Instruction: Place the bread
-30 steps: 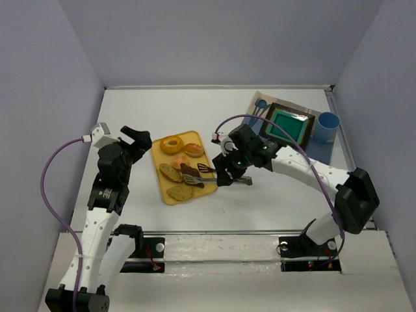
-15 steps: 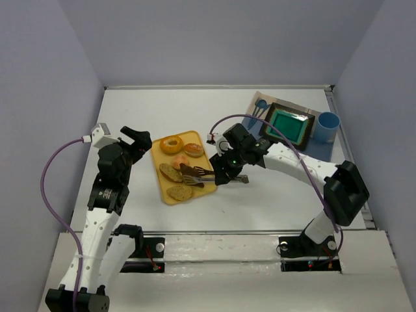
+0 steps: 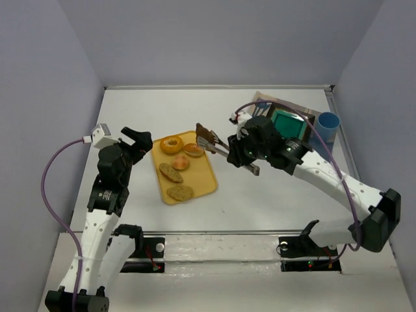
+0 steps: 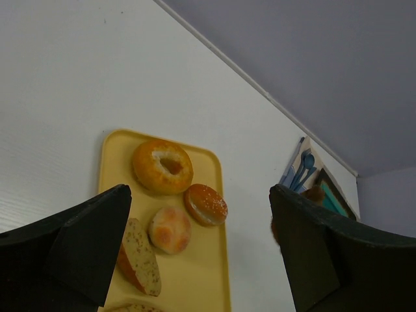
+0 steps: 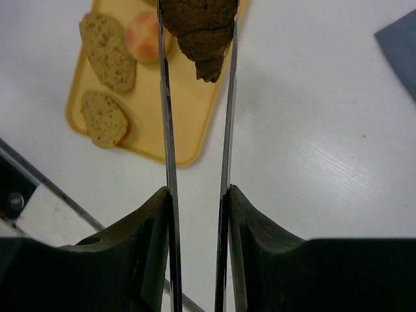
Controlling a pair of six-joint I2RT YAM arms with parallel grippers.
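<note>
White table (image 3: 260, 201) under everything, walled on three sides. Right arm (image 3: 325, 179) stretched from the near right corner toward the middle; left arm (image 3: 107, 188) raised along the left side. Yellow tray (image 3: 205, 175) left of centre, lying at a slight angle. At the far right, a teal dish (image 3: 289, 123) in a dark frame, partly behind the right arm, with a blue cup (image 3: 328, 125) just beside it on the right. Right gripper (image 5: 197, 208) clamped on a pair of metal tongs (image 5: 164, 130), fingers pressing both blades from outside. Between the tong tips, pinched, a dark bread (image 5: 198, 26) shaped like a croissant, held off the tray and over its far right rim, near the seeded bun. Left gripper (image 4: 198, 195) spread wide with nothing in it, poised beside the tray's far left corner and looking down on it. On the tray: a bagel (image 3: 172, 144) at the far end, a seeded bun (image 3: 194, 150) to its right, a small round roll (image 3: 180, 162) nearer, then two seeded slices (image 3: 171, 173), one beside the roll and one at the near end (image 3: 180, 193).
</note>
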